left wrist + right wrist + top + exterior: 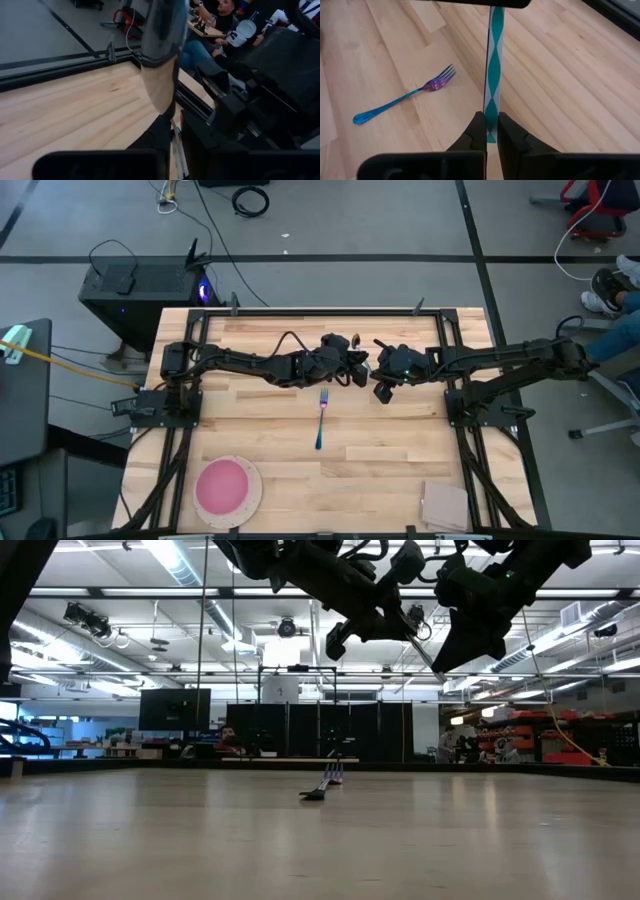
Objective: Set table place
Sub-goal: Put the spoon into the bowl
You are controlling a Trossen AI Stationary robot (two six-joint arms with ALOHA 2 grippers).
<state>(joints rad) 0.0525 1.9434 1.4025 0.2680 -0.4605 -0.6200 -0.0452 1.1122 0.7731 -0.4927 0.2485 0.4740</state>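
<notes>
Fork point(320, 418) lies mid-table point(400, 460). Right gripper point(490, 131) pinches a teal-patterned handle point(494, 60), top cut off. Left gripper point(167, 125) closes beside the spoon point(161, 45) bowl at that handle's other end. Plate point(228, 490) sits near table's front-left corner.

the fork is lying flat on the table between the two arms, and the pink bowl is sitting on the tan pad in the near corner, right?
Not quite. The fork does lie flat on the table, just in front of the two arms. But the pink bowl sits on the off-white plate at the near left; the tan pad lies bare at the near right. The high view shows this.
</notes>
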